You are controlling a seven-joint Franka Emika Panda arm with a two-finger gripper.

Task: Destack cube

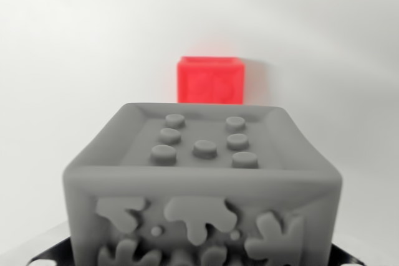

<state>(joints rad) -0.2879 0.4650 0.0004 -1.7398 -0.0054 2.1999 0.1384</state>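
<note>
A grey cube (202, 179) fills the lower half of the wrist view, very close to the camera. Its top face carries several round studs and its front face has raised splash shapes. My gripper (199, 261) sits at the bottom edge, with a black fingertip (53, 255) against the cube's left side and the other against its right side, so the jaws are shut on the grey cube. Farther off, a red cube (210, 80) rests alone on the white surface, straight beyond the grey one and apart from it.
A plain white surface (75, 60) stretches around both cubes and blends into a white background. Nothing else shows.
</note>
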